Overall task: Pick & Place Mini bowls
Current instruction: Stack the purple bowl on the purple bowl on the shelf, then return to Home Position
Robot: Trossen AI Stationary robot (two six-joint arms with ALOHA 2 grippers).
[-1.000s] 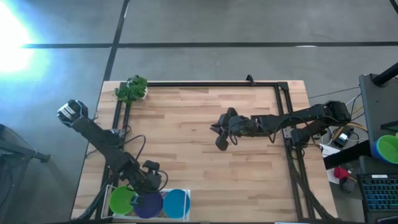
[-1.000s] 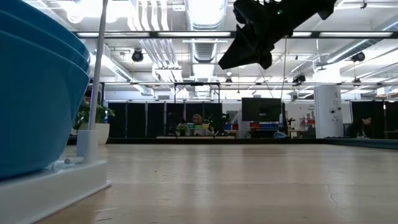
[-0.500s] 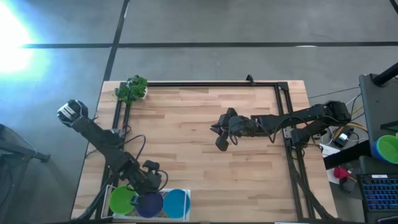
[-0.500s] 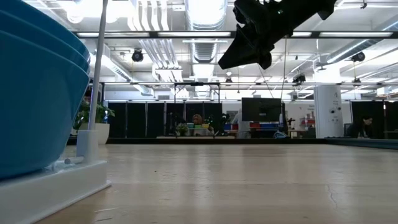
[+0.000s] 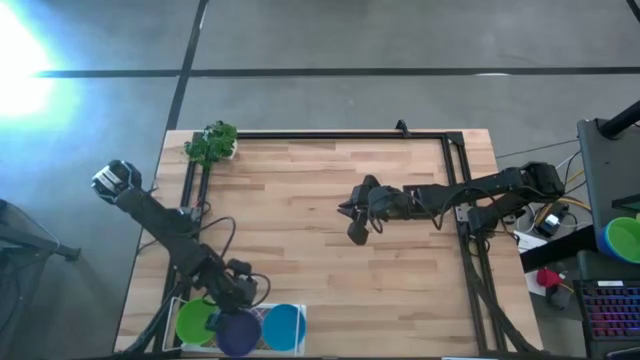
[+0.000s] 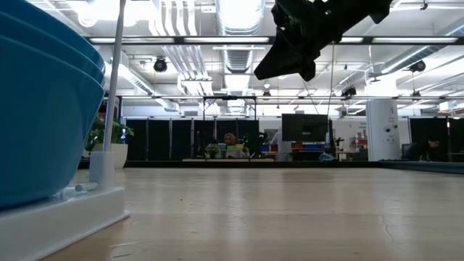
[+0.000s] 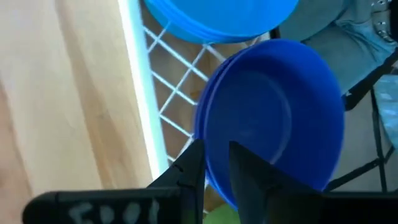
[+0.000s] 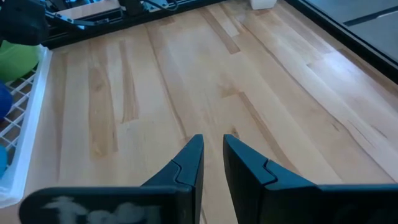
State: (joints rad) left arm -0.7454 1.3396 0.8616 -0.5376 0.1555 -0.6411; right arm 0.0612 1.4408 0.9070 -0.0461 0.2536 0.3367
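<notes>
Three mini bowls sit side by side in a white mesh tray [image 5: 170,318] at the table's near left corner: a green bowl [image 5: 195,322], a purple bowl [image 5: 238,334] and a blue bowl [image 5: 284,327]. My left gripper [image 5: 238,300] reaches down over the tray's middle. In the left wrist view its fingers [image 7: 216,149] stand a narrow gap apart, one on either side of the purple bowl's [image 7: 280,118] near rim. My right gripper [image 5: 355,232] hangs above the table's middle, fingers [image 8: 212,140] slightly apart with nothing between them. My left gripper slants down from the table's far left with the purple bowl's rim [image 7: 208,146] between its two fingers. Whether either finger touches the rim I cannot tell. The bowl lies in the tray between the green bowl [image 7: 214,214] and the blue bowl [image 7: 217,18].
A leafy toy plant [image 5: 211,143] stands at the far left corner. Black frame rails [image 5: 340,135] run along the far and side edges. Bare wood [image 5: 300,230] lies between the arms. In the low view the blue bowl [image 6: 43,109] fills the left.
The purple bowl has shifted a little toward the table's near edge in the tray. My left gripper has turned slightly at its wrist without leaving its place.
</notes>
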